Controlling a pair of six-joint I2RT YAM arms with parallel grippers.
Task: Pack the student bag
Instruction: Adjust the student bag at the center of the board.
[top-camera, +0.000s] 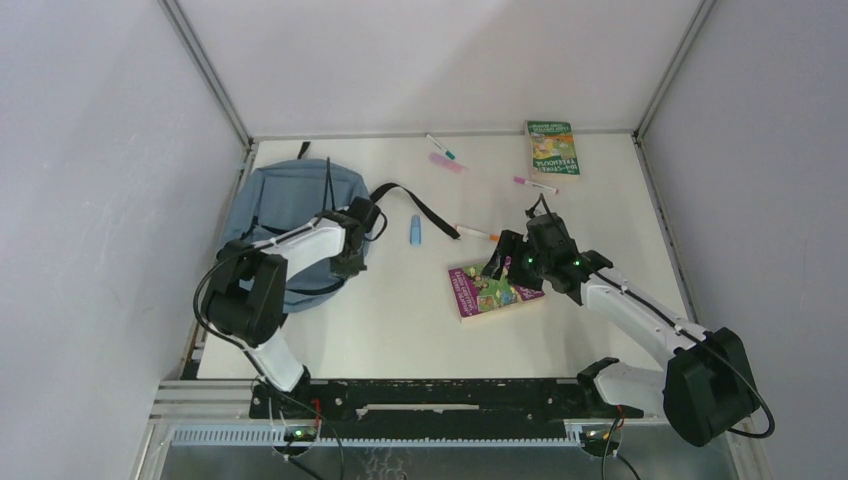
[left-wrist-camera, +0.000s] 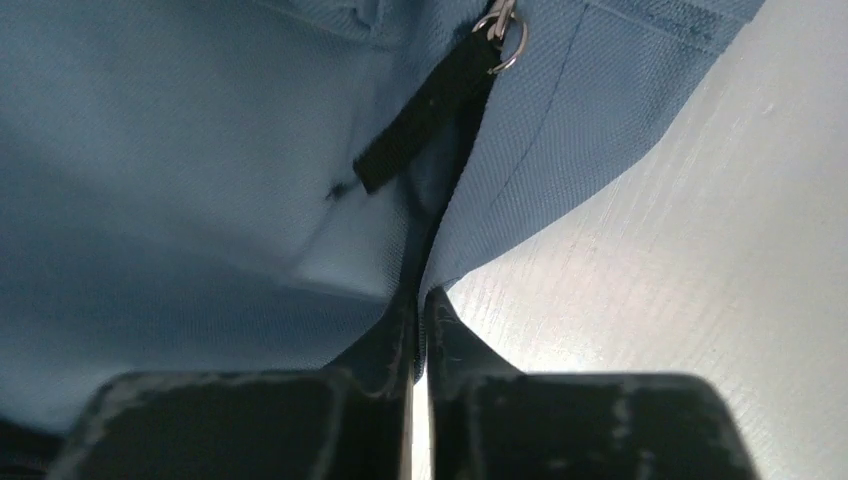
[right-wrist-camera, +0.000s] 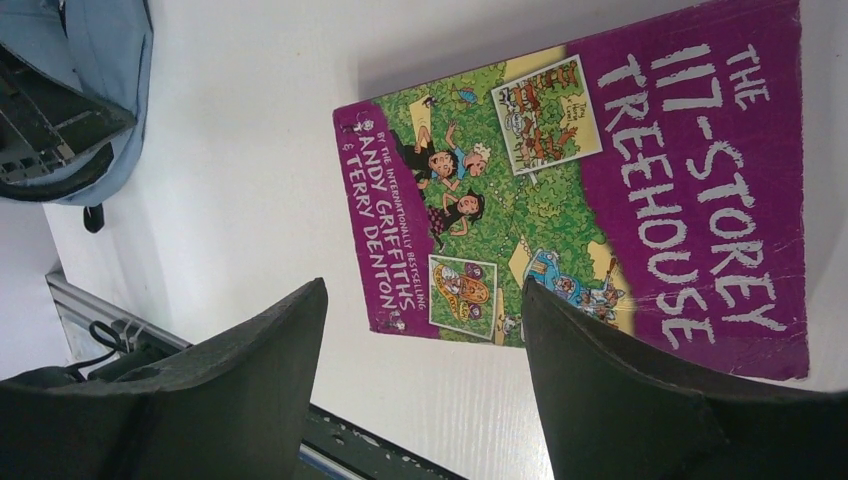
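Note:
The student bag (top-camera: 300, 215) is a slate-blue backpack lying flat at the table's left, with a black strap (top-camera: 420, 208) trailing to the right. My left gripper (top-camera: 360, 242) is at the bag's right edge. In the left wrist view it (left-wrist-camera: 421, 298) is shut on a fold of the blue fabric (left-wrist-camera: 200, 180), just below a black zipper tab (left-wrist-camera: 420, 125). My right gripper (top-camera: 503, 264) hovers over the upper edge of a purple book (top-camera: 490, 290). In the right wrist view it (right-wrist-camera: 425, 300) is open and empty above the book (right-wrist-camera: 620, 190), titled "The 117-Storey Treehouse".
A green book (top-camera: 552, 147) lies at the back right. Loose on the table are a green-tipped pen (top-camera: 440, 147), a pink marker (top-camera: 447, 163), a pink pen (top-camera: 535, 184), an orange pen (top-camera: 477, 232) and a small blue item (top-camera: 416, 230). The table's front rail (right-wrist-camera: 340, 450) is near.

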